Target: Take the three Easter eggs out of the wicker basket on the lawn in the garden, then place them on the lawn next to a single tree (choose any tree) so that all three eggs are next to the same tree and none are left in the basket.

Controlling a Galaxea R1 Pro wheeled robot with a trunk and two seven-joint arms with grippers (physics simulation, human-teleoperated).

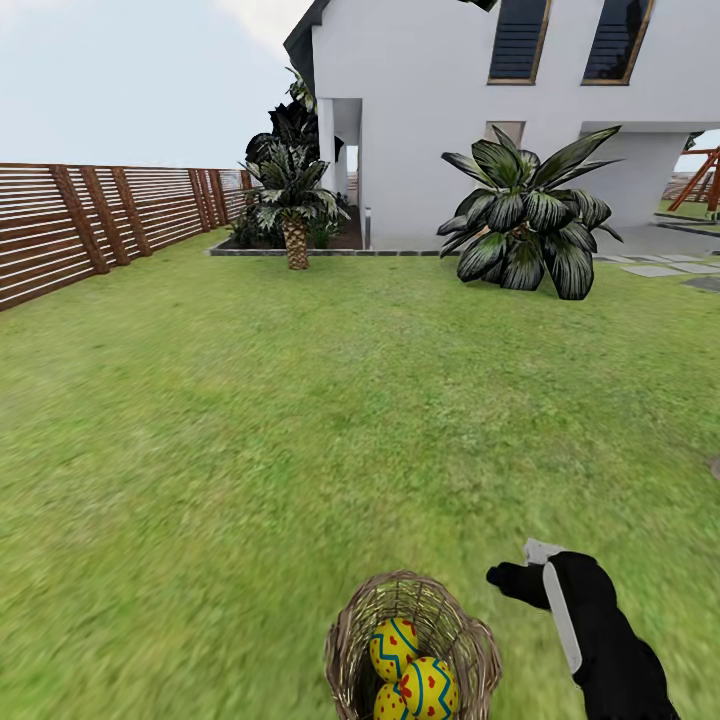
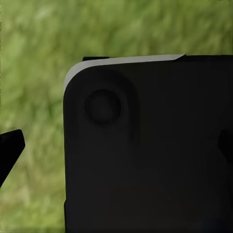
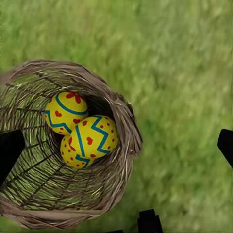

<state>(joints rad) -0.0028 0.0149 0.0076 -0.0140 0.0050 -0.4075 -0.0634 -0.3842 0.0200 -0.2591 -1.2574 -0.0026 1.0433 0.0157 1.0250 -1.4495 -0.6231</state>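
The small round basket of brown woven wicker point(image 1: 412, 650) stood on the wide lawn of short green grass with yellowish mottling point(image 1: 300, 420), at the near edge of the head view. All three yellow Easter eggs painted with blue-green zigzag bands and red marks point(image 1: 410, 675) lay inside it, packed together and touching: one upper egg point(image 3: 65, 112), one in front of it point(image 3: 94, 137), and a third partly hidden beneath those two point(image 3: 72, 156). The right pincer point(image 1: 520, 572), black with a white strip on the arm, hung just beside the basket on its right, apart from the rim and not touching any egg. In the right wrist view the dark fingertips point(image 3: 9, 150) appeared at opposite edges of the picture, widely spread, with nothing between them but basket, eggs and grass, so the right pincer was released. In the left wrist view a large black housing with a pale top edge point(image 2: 145, 155) blocked most of the picture, with blurred grass behind it; a dark tip point(image 2: 9, 145) showed at one side, and the state of the left pincer could not be told. Further off in the garden: a brown slatted wooden fence point(image 1: 100, 225) on the left, a short palm with a scaly trunk point(image 1: 295, 215), a broad-leaved dark bush point(image 1: 530, 220), a white house point(image 1: 450, 100) and grey stepping stones point(image 1: 665, 268)
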